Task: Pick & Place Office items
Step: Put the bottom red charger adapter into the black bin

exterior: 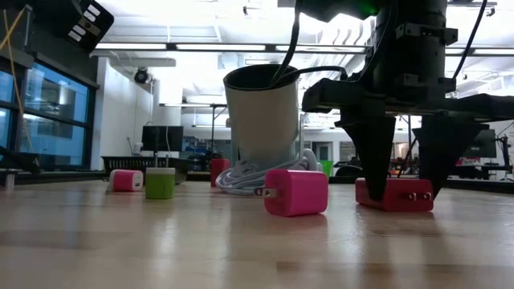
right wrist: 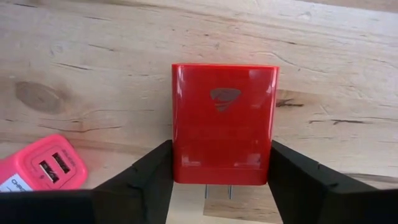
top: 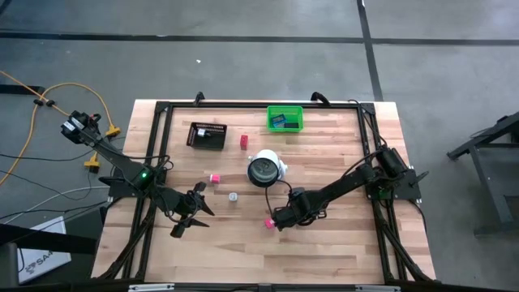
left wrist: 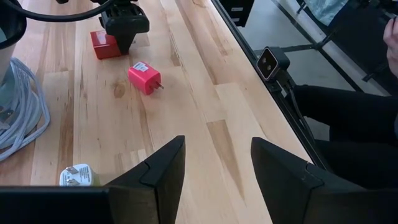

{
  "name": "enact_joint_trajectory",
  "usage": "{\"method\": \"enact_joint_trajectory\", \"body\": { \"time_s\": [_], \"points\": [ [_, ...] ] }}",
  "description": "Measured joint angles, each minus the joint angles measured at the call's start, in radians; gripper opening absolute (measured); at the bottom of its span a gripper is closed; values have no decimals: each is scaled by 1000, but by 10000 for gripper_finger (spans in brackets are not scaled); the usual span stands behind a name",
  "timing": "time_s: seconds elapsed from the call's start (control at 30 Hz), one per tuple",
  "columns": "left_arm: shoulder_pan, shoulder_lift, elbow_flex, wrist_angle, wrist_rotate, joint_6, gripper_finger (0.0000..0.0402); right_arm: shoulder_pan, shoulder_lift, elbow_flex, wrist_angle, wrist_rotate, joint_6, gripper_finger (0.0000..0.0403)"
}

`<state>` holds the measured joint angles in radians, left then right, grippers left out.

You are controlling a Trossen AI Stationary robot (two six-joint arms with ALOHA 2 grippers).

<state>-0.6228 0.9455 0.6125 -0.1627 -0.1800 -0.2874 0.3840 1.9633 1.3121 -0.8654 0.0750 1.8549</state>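
Looking from left to right, you first see the left end effector (top: 188, 212), partly open and holding nothing, waiting over the worktop (top: 324, 235) near the front. A small green and white plug block (left wrist: 79, 175) lies close ahead of it. Next comes the pink block (exterior: 296, 193), lying free on the wood. Just past it is the red block (right wrist: 224, 132), and this is the one that counts. The right end effector (exterior: 397, 172) is down right over it, much nearer than the left one. One finger stands on each side of the block, closed, and they hold it now. The block's long side runs straight out between the fingers, prongs toward the wrist. You likely just need to lift.
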Motion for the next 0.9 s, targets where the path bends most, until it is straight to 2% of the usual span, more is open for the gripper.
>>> {"method": "enact_joint_trajectory", "body": {
  "time_s": [0.73, 0.9],
  "points": [
    [0, 0, 0, 0, 0, 0, 177, 0, 0, 0, 1, 4, -8, 207],
    [0, 0, 0, 0, 0, 0, 177, 8, -1, 0, 2, 49, -25, 206]
  ]
}}
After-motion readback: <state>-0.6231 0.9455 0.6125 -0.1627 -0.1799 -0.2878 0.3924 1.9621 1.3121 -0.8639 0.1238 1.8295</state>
